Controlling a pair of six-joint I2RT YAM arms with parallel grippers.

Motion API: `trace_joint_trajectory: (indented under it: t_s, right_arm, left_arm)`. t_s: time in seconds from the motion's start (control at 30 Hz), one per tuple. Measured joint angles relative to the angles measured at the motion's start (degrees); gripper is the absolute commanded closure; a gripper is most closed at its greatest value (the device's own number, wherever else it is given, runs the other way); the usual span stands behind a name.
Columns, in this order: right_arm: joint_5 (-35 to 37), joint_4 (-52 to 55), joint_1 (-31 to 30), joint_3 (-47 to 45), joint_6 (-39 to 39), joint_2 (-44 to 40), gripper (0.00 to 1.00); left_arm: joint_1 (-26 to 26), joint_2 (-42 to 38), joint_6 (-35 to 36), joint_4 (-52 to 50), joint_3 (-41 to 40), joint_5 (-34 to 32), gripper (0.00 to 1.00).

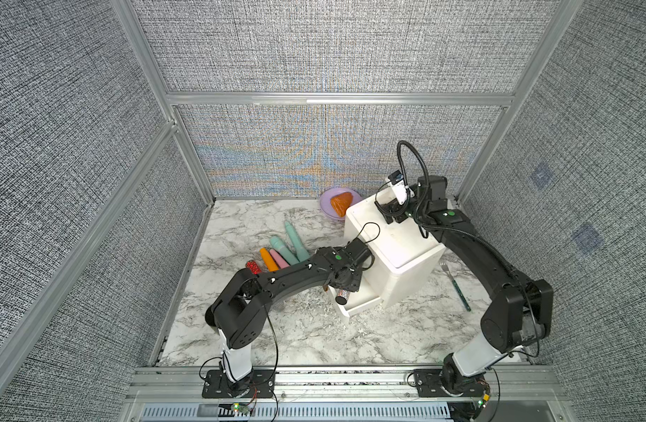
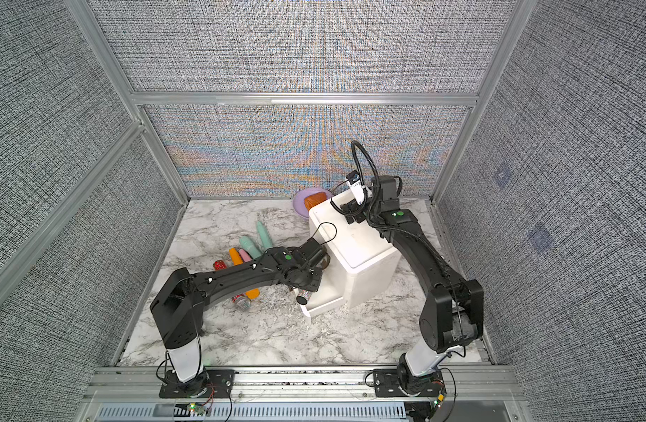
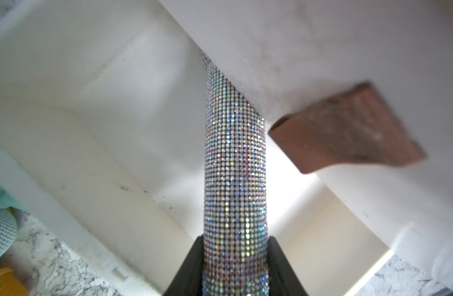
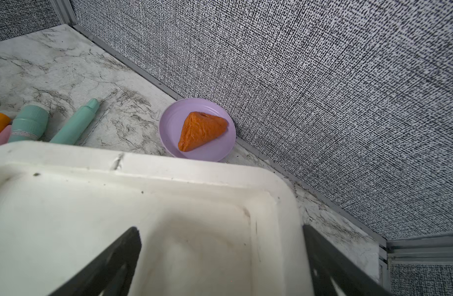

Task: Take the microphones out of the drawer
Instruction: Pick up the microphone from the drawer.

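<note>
A microphone (image 3: 235,166) with a rhinestone-covered handle lies in the open white drawer (image 3: 92,153). My left gripper (image 3: 235,241) is shut on the handle, one black finger pressed to each side. The microphone's far end is hidden under the white cabinet (image 1: 398,241). In both top views the handle's black end (image 1: 341,299) (image 2: 301,299) sticks out below my left wrist, over the pulled-out drawer (image 1: 361,308) (image 2: 325,307). My right gripper (image 4: 220,229) (image 1: 393,215) is open and rests over the cabinet top's back corner, holding nothing.
Several teal, pink, orange and red microphones (image 1: 277,252) lie on the marble table left of the cabinet. A purple plate (image 1: 329,208) with an orange pastry sits behind it. A fork (image 1: 456,285) lies to its right. A brown pull tab (image 3: 348,128) hangs by the drawer.
</note>
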State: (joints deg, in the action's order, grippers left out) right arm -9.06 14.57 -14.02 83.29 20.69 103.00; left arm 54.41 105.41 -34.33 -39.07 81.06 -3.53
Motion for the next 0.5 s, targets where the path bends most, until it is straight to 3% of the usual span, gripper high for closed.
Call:
trace_joint_trajectory:
  t_s: [0.5]
  right_arm:
    - [0.0,0.0,0.0,0.0,0.0,0.0,0.02]
  left_arm:
    - [-0.3,-2.8,3.8,-5.0,-1.7,2.2,1.0]
